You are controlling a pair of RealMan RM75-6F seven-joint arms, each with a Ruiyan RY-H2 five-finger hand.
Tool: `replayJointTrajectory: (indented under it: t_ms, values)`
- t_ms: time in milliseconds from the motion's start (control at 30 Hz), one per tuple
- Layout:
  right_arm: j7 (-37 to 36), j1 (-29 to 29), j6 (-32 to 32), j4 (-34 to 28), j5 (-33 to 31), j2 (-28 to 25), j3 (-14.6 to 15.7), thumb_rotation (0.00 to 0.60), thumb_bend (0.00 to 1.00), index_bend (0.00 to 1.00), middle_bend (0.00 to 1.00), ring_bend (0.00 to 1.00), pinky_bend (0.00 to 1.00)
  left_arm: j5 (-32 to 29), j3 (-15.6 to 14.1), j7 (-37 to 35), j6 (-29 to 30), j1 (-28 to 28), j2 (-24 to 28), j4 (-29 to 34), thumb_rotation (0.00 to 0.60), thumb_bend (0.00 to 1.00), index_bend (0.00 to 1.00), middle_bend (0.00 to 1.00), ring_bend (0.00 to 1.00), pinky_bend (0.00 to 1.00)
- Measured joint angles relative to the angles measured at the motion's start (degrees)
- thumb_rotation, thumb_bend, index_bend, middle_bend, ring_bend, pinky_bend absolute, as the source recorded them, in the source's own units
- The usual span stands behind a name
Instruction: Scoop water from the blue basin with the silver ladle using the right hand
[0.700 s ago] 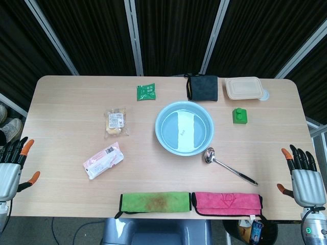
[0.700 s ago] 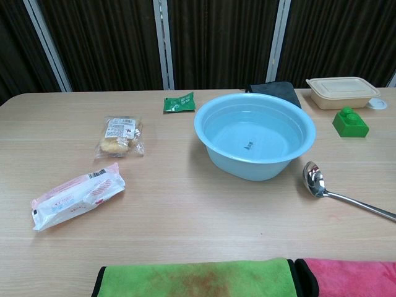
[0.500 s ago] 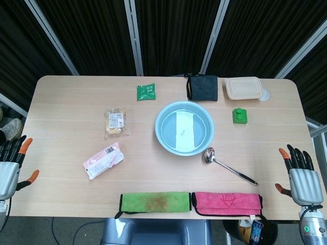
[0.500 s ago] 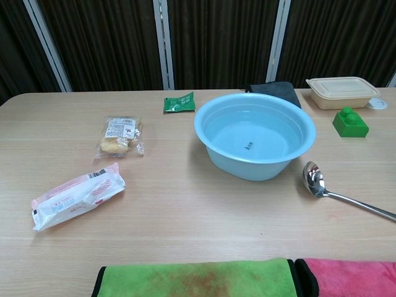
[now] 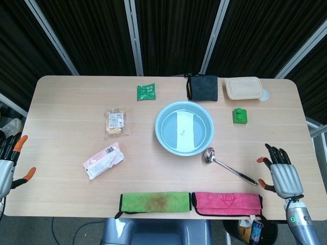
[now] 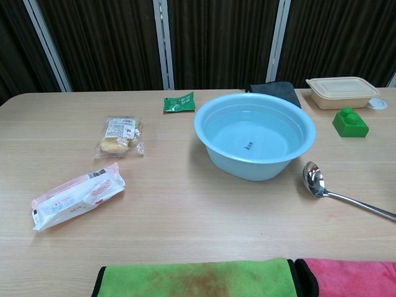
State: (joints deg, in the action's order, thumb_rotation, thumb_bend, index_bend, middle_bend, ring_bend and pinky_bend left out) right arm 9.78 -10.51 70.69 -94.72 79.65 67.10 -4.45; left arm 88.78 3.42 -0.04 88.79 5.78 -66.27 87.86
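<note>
The blue basin [image 5: 161, 127] [image 6: 216, 154] holds water and stands at the table's middle. The silver ladle [image 5: 230, 167] [image 6: 337, 195] lies flat on the table just right of the basin, bowl toward it, handle running to the front right. My right hand [image 5: 280, 176] hovers open over the table's right front, a little right of the handle's end, fingers spread and holding nothing. My left hand [image 5: 7, 166] is open beyond the table's left edge. Neither hand shows in the chest view.
A pink snack pack [image 5: 103, 160], a bread pack [image 5: 116, 122] and a green sachet [image 5: 145, 92] lie on the left half. A black cloth [image 5: 202, 88] and a lidded beige box [image 5: 244, 88] sit behind the basin, a green block [image 5: 239, 116] to its right. Green towel [image 5: 155, 201] and pink towel [image 5: 226, 202] line the front edge.
My right hand has moved left, in over the table toward the ladle's handle. My left hand has drifted slightly further left, off the table. The ladle and basin have not moved.
</note>
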Motion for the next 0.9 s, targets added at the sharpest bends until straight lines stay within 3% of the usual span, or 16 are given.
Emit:
replayJointTrajectory:
  t_ms: [467,667,900]
  values:
    - [3.36,-9.54,-20.2,1.72,-14.3,1.44,-0.16,0.6,0.28,0.39,0.0,0.0,0.0,0.44,0.24,-2.64,0.0,0.54,-0.38,-2.03,0.6,0.26,0.02,0.0,0.0,0.0]
    - [4.04,-11.24,-21.95,2.65,-18.36,3.32,-0.22,0.6,0.28,0.39,0.0,0.0,0.0,0.13,-0.2,-3.33,-1.42,0.76,0.28,-1.6,0.6,0.26,0.01,0.0,0.0,0.0]
    - [2.54,-11.77,-21.01,5.25,-18.77,5.54,-0.71,0.6,0.28,0.41,0.0,0.0,0.0,0.94,-0.15,-4.74,0.07,0.53,0.42,-1.96,0.6,0.26,0.01,0.0,0.0,0.0]
